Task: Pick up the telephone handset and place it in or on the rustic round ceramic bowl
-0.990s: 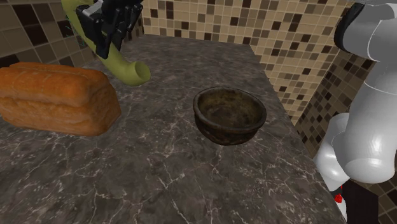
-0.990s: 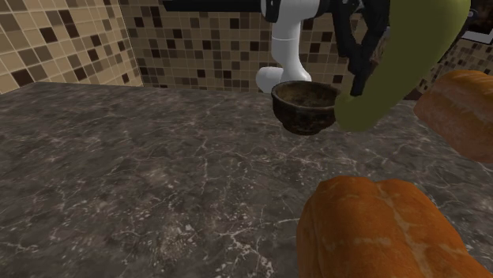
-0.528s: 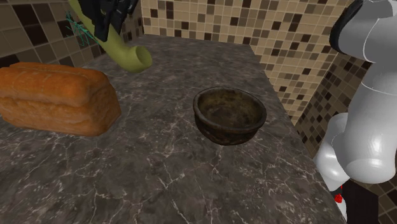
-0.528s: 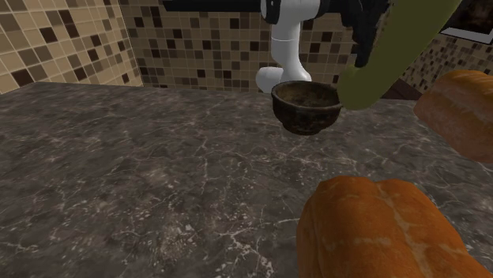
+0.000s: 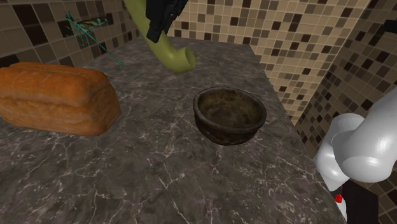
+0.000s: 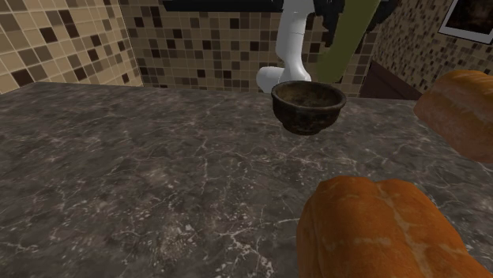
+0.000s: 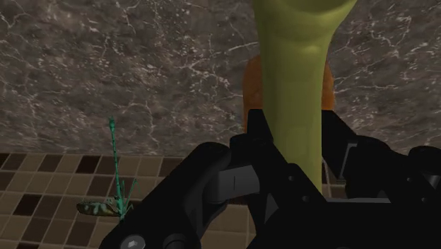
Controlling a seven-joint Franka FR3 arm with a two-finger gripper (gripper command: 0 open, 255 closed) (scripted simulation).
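Above counter (image 5: pixel 159 172): handset (image 5: pixel 168 52) w/in gripper (image 5: pixel 160 20).

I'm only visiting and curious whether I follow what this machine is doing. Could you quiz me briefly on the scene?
1. In the shoulder view, on which side of the bowl does the bread loaf lie?
2. True or false: the green handset lies inside the bowl.
3. What is the gripper shut on? A) a spoon B) the handset C) nothing
Key: 1 left; 2 false, it hangs in the air above the counter; 3 B.
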